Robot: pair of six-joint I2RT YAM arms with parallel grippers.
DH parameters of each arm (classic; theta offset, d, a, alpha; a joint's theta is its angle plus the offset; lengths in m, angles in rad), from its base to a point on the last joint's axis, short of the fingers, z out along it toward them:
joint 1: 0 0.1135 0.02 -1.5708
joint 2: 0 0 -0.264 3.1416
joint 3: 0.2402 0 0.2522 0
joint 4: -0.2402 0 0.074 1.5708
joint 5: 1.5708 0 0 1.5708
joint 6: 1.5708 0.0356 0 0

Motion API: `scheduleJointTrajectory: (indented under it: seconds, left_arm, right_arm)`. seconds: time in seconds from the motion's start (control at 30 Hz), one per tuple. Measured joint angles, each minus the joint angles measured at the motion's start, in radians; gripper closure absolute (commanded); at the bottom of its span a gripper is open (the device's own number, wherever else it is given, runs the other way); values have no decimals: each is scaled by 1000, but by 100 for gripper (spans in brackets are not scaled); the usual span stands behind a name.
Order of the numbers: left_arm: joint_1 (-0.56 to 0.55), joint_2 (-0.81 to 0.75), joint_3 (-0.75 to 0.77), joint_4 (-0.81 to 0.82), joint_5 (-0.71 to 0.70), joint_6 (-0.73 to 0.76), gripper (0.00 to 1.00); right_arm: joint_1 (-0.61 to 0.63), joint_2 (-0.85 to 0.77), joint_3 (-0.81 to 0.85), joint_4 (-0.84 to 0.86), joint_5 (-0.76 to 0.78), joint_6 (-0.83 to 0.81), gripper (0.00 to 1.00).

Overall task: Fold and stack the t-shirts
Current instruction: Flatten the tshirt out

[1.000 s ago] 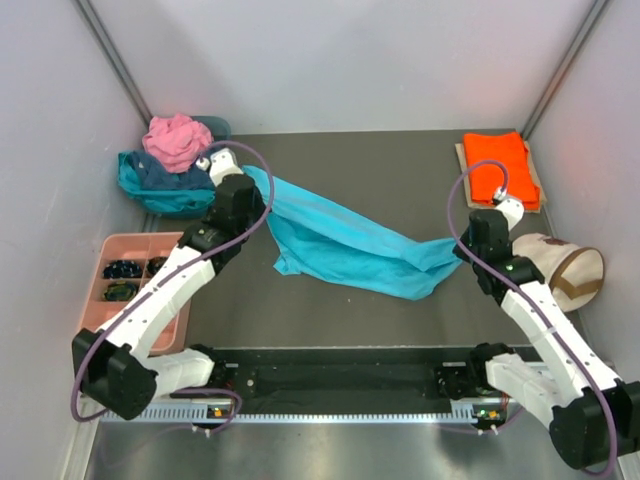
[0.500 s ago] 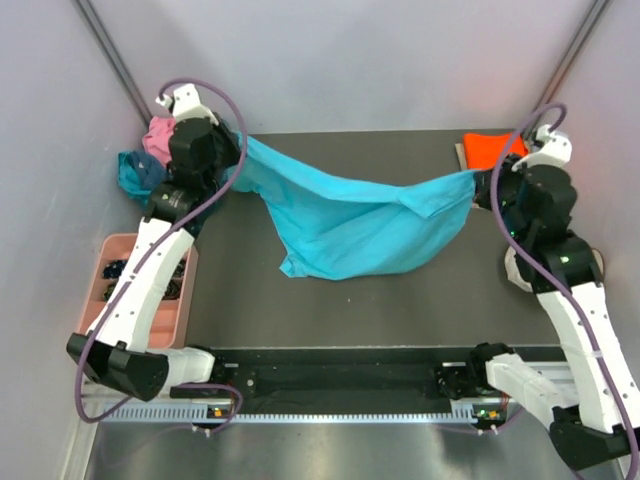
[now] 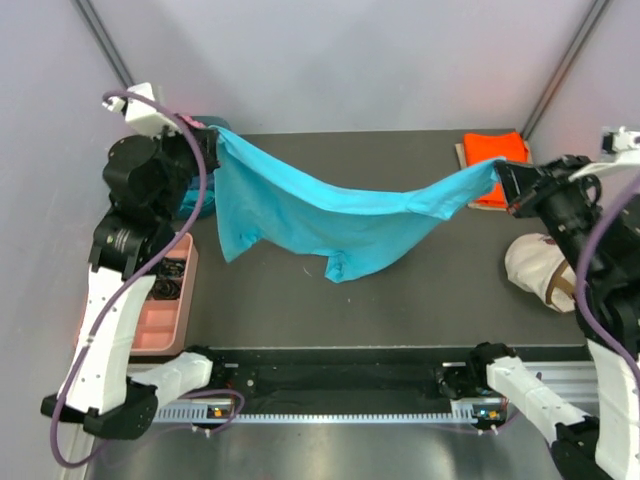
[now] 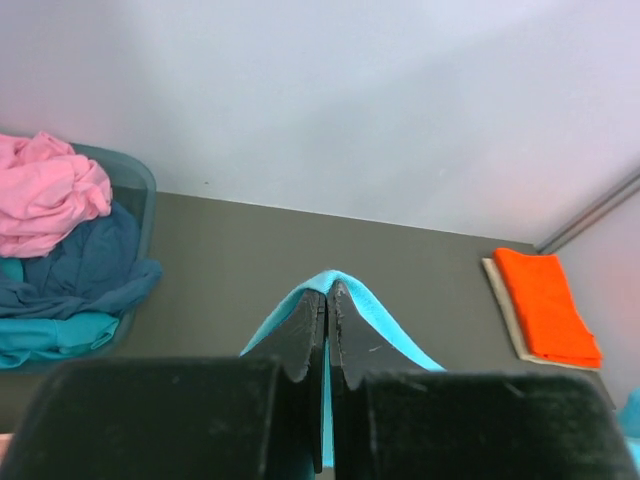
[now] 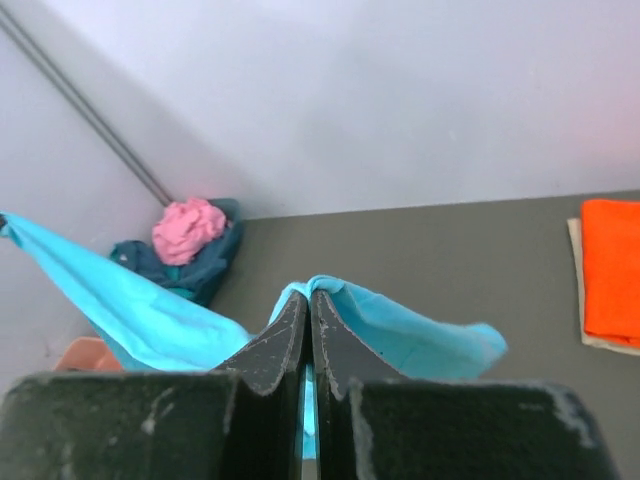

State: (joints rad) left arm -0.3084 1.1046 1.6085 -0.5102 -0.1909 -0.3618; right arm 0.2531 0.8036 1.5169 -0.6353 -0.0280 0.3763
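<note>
Turquoise t-shirt (image 3: 320, 215) hung stretched between both arms above the dark grey table (image 3: 420, 290), spanning most of its width. Left gripper (image 4: 326, 305) was raised at the far left corner, jaws pressed together on one edge of the cloth, with turquoise fabric wrapping over both fingertips in the left wrist view. Right gripper (image 5: 308, 305) was raised at the far right, jaws likewise clamped on the opposite edge, fabric bunched around its tips. Between the two grips the top edge sagged in a shallow curve. The body drooped below it, widest near the left arm, with one lower corner dangling near the table's middle; could not tell whether that corner touched the surface. Orange t-shirt (image 3: 497, 158) lay folded flat on a beige t-shirt at the far right corner, just behind the right gripper in the top view. Pink t-shirt (image 4: 45, 195) sat crumpled on top of a navy t-shirt (image 4: 85, 265) and a teal t-shirt (image 4: 45, 340), all heaped in and spilling over a teal bin (image 4: 142, 185) at the far left corner. Cream bag (image 3: 535, 265) with brown strap lay on its side at the right edge, under the right arm. Pink tray (image 3: 160, 325) sat at the left edge beside the left arm, dark items in its compartments too small to identify.
</note>
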Motion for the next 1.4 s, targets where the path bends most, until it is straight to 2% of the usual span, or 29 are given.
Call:
scheduleJointTrajectory:
  seconds: [0.37,0.5,0.6,0.77,1.07,1.27,1.4]
  left_arm:
    - [0,-152,35,-19,91,-2,100]
    - [0,-164,39,-13,94,-3,100]
    - [0,-157,19,-3,95,-6,100]
    - [0,-122,-44,1,97,-6,100]
    - [0,-87,-116,-19,124,-32,100]
    - [0,-22,-105,67,73,-25,100]
    - [0,140,-15,154,16,7,100]
  right_arm:
    - [0,-93,208,-85,-38,-2,100]
    - [0,-99,203,-82,-23,-7,100]
    - [0,-98,139,-76,-16,-8,100]
    - [0,-67,53,-110,-2,-11,100]
    - [0,-87,48,-171,6,2,100]
    - [0,-31,19,-57,92,1,100]
    - [0,157,40,79,141,-20,100]
